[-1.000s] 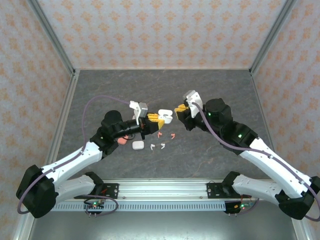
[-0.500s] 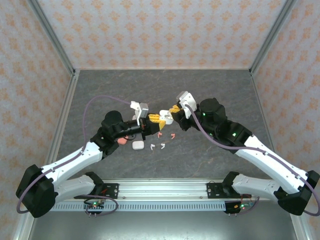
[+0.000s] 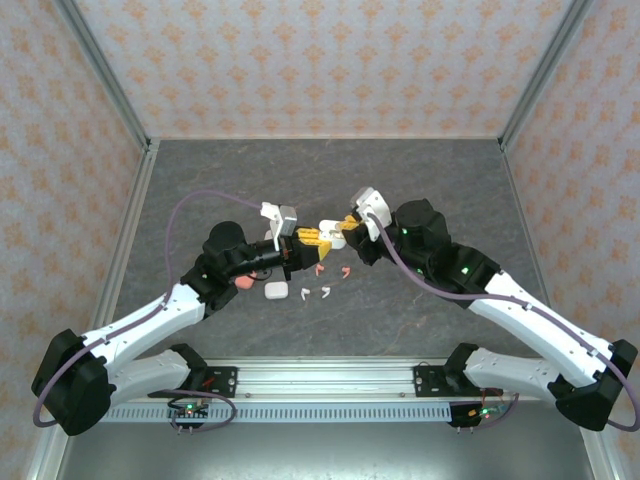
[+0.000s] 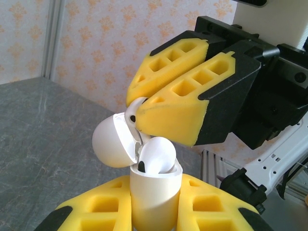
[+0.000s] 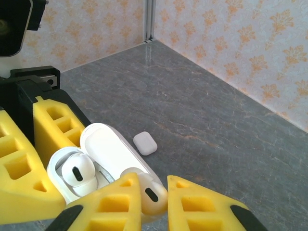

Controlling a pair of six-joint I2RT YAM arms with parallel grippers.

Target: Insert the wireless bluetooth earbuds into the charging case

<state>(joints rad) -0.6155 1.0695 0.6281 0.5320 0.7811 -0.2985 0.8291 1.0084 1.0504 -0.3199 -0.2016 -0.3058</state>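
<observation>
The left fingers [image 4: 96, 214] were shut tight on the bottom half of the open charging case [image 4: 154, 190]. They held it upright, up off the tabletop [image 3: 420, 180]. Its lid [image 4: 113, 144] was flipped back, so the holes on top faced up. I think that was why it was held this way: the case could not slide or tip while a bud went in.

One white earbud [image 4: 157, 155] sat inside the case, round head up. The right fingers [image 4: 183, 113] were pinched on a second white earbud [image 5: 150, 191], just above the case and close by the lid. I could not tell if this bud touched the case. It was not in its hole yet. It looked lined up for the free spot beside the first bud.

Next it likely needed a small, careful push down into the case. If it went in crooked, it might catch on the rim or the lid.

Below the case, on its near side toward the arm bases, lay two coral earbuds [image 3: 345, 272] and two loose white earbuds [image 3: 326, 292]. A closed small case [image 3: 276, 291] lay beside them.
</observation>
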